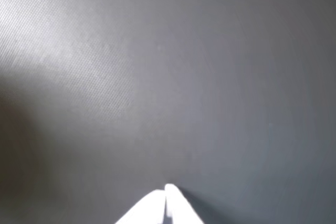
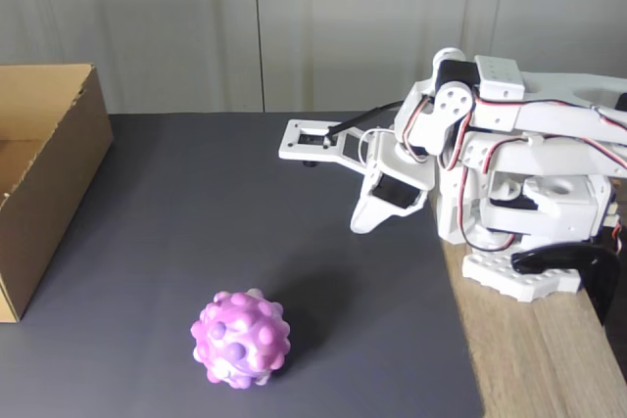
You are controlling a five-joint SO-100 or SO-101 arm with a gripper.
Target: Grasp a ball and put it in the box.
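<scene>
While my end effector point(image 2: 364, 217) hangs folded near my base, tips pressed together on nothing above the dark bench point(image 2: 196, 203), the ball point(image 2: 241, 338) sits well apart, down-left of it in the fixed view; the box point(image 2: 44, 183) lies farther left.
</scene>
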